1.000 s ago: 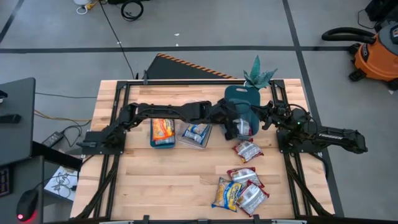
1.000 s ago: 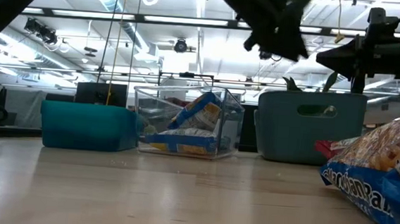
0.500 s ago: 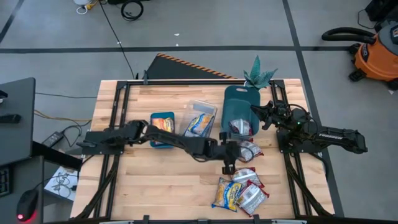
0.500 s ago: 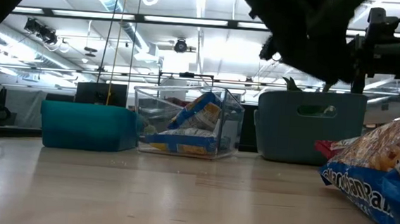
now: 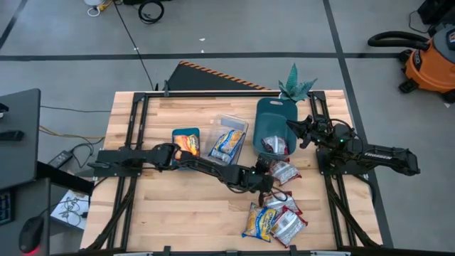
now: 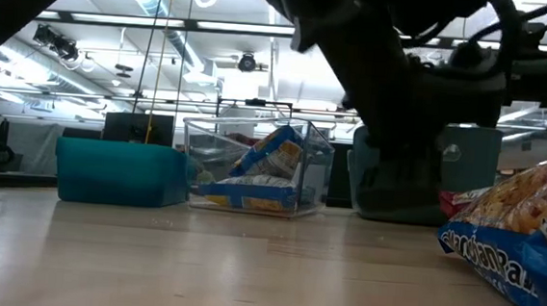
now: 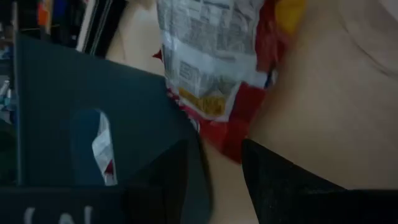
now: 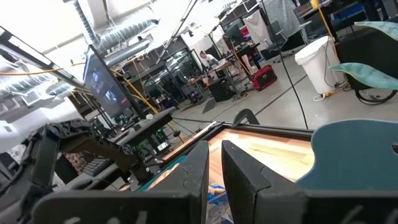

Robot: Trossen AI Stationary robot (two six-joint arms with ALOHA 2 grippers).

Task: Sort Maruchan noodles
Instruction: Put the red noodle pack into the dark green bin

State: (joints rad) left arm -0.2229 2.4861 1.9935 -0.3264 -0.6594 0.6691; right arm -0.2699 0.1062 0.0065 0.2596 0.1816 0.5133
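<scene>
Wooden table [image 5: 156, 206] fills the centre of the high view, three containers in a row across its upper middle: dark teal bin [image 5: 274, 128] at upper right, clear plastic container [image 5: 229, 141] in the middle, small teal bin [image 5: 186, 146] to its left. Left arm stretches diagonally from centre left to just right of centre; left gripper [image 5: 264, 176] sits low over the table just below the dark bin, fingers spread slightly with nothing between them, tips just short of a red-and-silver Maruchan packet [image 7: 217, 68] in the left wrist view. That packet [image 5: 284, 171] lies just right of the gripper, apart from the pile. Right arm is parked at the right edge, right gripper [image 5: 298, 131] beside the dark bin, fingers close to parallel with a narrow gap, empty. Remaining loose noodles [image 5: 274, 217] are piled in the lower right, overlapping; at least one packet is in each container. Risks: crinkly film could slide away under a shallow approach, so the fingers close on air; a finger could clip the bin wall, which is just beside it.
</scene>
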